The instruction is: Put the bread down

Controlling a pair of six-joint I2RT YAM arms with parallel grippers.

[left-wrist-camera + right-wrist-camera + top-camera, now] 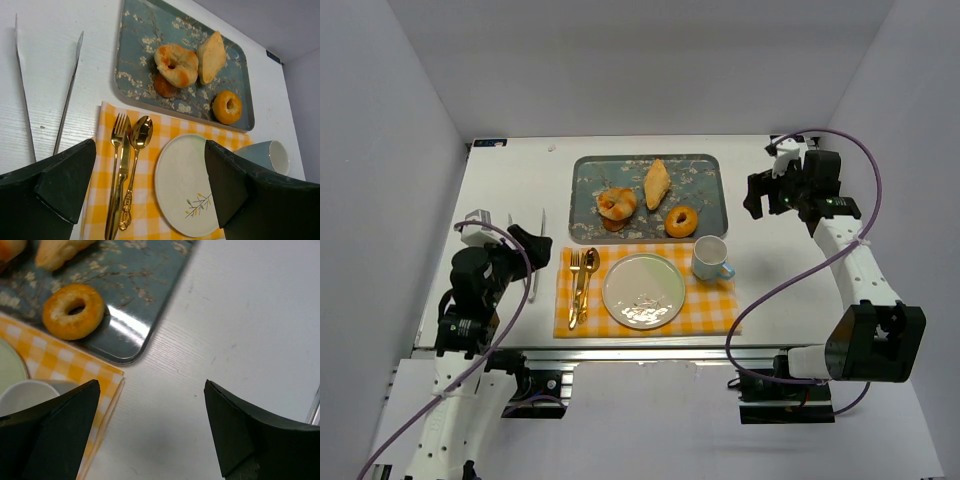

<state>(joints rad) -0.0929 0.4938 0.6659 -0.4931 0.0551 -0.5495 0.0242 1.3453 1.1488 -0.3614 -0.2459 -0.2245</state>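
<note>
Bread (657, 184) is on the tray (700, 175), longest piece lying front-to-back. Right gripper (756, 196) is just off the tray's right edge, fingers apart, empty. Left gripper (535, 247) is off its near-left corner, likewise spread.

The white table (790, 280) carries three things directly. A blue flowered tray (590, 200) sits toward the far edge. A yellow checked cloth (705, 305) lies just in front of it, and metal tongs (67, 95) lie to the left of both.
</note>
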